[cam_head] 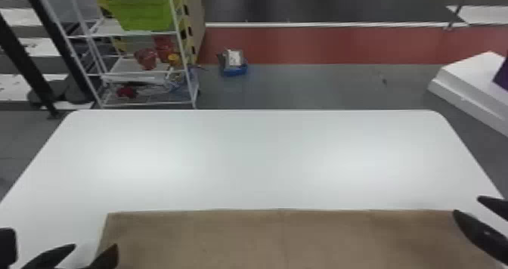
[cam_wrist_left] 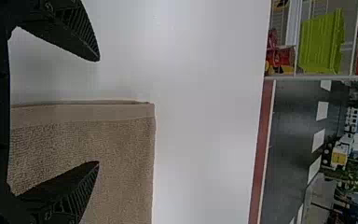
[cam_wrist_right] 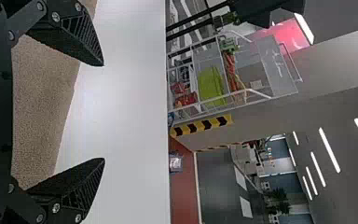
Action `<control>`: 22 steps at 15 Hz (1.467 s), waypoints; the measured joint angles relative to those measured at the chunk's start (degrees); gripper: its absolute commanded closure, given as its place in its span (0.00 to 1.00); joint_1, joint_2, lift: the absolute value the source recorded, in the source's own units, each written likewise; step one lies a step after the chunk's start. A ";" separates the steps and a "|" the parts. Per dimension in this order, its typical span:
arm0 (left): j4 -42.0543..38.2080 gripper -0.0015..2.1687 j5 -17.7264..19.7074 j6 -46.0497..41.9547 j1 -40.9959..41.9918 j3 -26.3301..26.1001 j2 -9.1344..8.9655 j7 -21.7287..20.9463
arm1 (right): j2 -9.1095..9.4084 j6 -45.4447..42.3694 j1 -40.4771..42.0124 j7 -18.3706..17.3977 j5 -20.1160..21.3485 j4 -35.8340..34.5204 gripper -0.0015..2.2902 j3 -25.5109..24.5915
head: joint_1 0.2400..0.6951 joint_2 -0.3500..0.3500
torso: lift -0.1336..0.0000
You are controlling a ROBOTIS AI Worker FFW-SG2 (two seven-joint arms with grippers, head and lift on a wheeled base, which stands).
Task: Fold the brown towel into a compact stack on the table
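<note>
While the brown towel (cam_head: 283,241) lies spread wide, set up a fold

Head view: the towel is on the near part of the table (cam_head: 245,155). Your left gripper (cam_head: 95,245) is at its left end, your right gripper (cam_head: 466,205) by its far right corner. Looks like fold setup; next, you likely pinch both ends and bring the edge over.

Left wrist view: fingers spread, empty, straddling the towel's side edge.

Right wrist view: fingers wide apart, nothing pinched, aimed forward past the towel edge.
</note>
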 measured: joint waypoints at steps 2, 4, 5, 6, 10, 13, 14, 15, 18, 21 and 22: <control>0.17 0.07 -0.52 0.44 -0.14 -0.06 0.00 -0.33 | 0.00 0.11 0.00 0.02 -0.31 0.05 0.08 -0.05 | 1.00 0.55 | 0.07; 0.23 0.07 -1.15 1.18 -0.26 -0.31 0.00 -0.45 | 0.00 0.14 0.00 0.02 -0.50 0.10 0.08 -0.17 | 1.00 0.54 | 0.07; 0.23 0.07 -1.42 1.80 -0.40 -0.35 0.00 -0.84 | 0.00 0.14 0.00 0.02 -0.53 0.15 0.08 -0.20 | 1.00 0.54 | 0.07; 0.23 0.07 -1.91 2.56 -0.62 -0.37 0.00 -1.16 | 0.00 0.11 0.00 0.02 -0.58 0.22 0.08 -0.26 | 1.00 0.54 | 0.07; 0.36 0.07 -3.28 3.83 -0.91 -0.81 0.00 -1.25 | 0.00 -0.36 0.00 0.20 -0.96 0.50 0.08 -0.45 | 1.00 0.54 | 0.07; 0.75 0.07 -5.36 5.27 -1.40 -1.90 0.00 -1.29 | 0.00 -0.39 0.00 0.28 -1.13 0.51 0.08 -0.45 | 1.00 0.53 | 0.07; 0.88 0.08 -5.59 5.72 -1.61 -2.05 0.00 -1.34 | 0.00 -0.39 0.00 0.29 -1.20 0.51 0.08 -0.45 | 1.00 0.53 | 0.07; 0.95 0.09 -5.68 6.01 -1.77 -2.19 0.00 -1.39 | 0.00 -0.39 0.00 0.29 -1.28 0.51 0.08 -0.44 | 1.00 0.53 | 0.07; 0.96 0.14 -5.68 6.14 -1.99 -2.44 0.00 -1.45 | 0.00 -0.39 0.00 0.38 -1.43 0.51 0.08 -0.44 | 1.00 0.53 | 0.07; 0.76 0.31 -5.65 6.16 -2.08 -2.60 0.00 -2.91 | 0.00 -0.51 -0.01 0.38 -1.44 0.51 0.08 -0.48 | 1.00 0.51 | 0.07; 0.63 0.40 -5.73 6.20 -2.08 -2.68 0.00 -3.47 | 0.00 -0.55 -0.05 0.38 -1.44 0.51 0.08 -0.52 | 1.00 0.50 | 0.07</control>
